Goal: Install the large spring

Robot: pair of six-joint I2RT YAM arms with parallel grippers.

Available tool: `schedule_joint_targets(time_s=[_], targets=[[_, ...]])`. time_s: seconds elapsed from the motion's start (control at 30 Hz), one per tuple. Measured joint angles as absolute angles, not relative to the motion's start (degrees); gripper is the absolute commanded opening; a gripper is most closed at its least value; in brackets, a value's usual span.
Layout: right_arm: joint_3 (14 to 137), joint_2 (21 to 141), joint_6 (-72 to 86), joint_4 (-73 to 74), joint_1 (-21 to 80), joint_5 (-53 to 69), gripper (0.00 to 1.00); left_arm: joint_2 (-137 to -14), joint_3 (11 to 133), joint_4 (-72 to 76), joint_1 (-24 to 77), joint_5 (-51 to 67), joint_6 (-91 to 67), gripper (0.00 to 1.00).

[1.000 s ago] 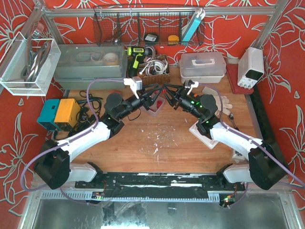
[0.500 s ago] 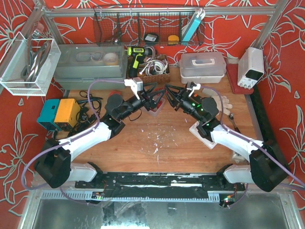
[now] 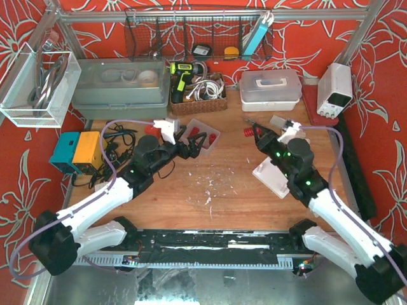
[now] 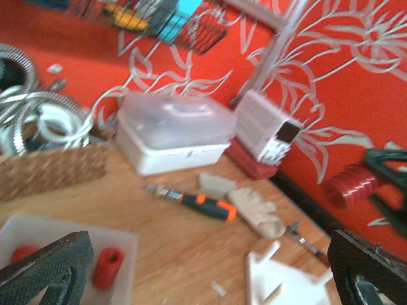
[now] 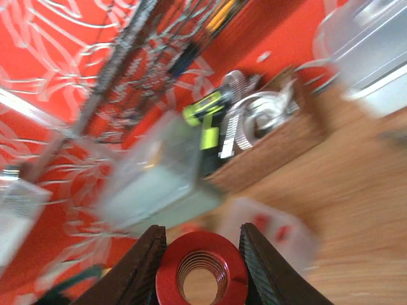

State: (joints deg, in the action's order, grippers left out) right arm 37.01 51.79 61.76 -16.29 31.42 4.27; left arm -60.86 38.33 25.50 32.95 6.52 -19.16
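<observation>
Red large spring (image 5: 202, 274), clamped in right pincer (image 3: 250, 132), has left the tray (image 3: 215, 133).

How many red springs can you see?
3. One spring is held by the right gripper; two more lie in the tray. Others may be hidden.

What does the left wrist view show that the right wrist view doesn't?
Only left wrist: the screwdriver, the power supply and the white pegged base. Only right wrist: the green drill and the grey bin. Both: the large spring, gripped in the right hand, and the parts tray.
</observation>
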Motion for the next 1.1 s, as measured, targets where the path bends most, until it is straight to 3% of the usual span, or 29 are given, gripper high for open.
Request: schedule_joint_targets(time_s=[0.23,0.57,1.1], targets=[[37.0,41.5,39.9,9.1,31.4,-16.3,0.00,-58.9,30.7,17.5,33.4,3.9,-21.9,1.00],[37.5,33.6,38.0,41.1,31.4,-29.6,0.00,-66.8,27.7,16.9,38.4,3.1,-21.8,1.00],[28.7,27.6,44.5,45.1,32.8,-29.8,0.00,-71.7,25.2,23.7,38.4,8.2,-21.5,1.00]])
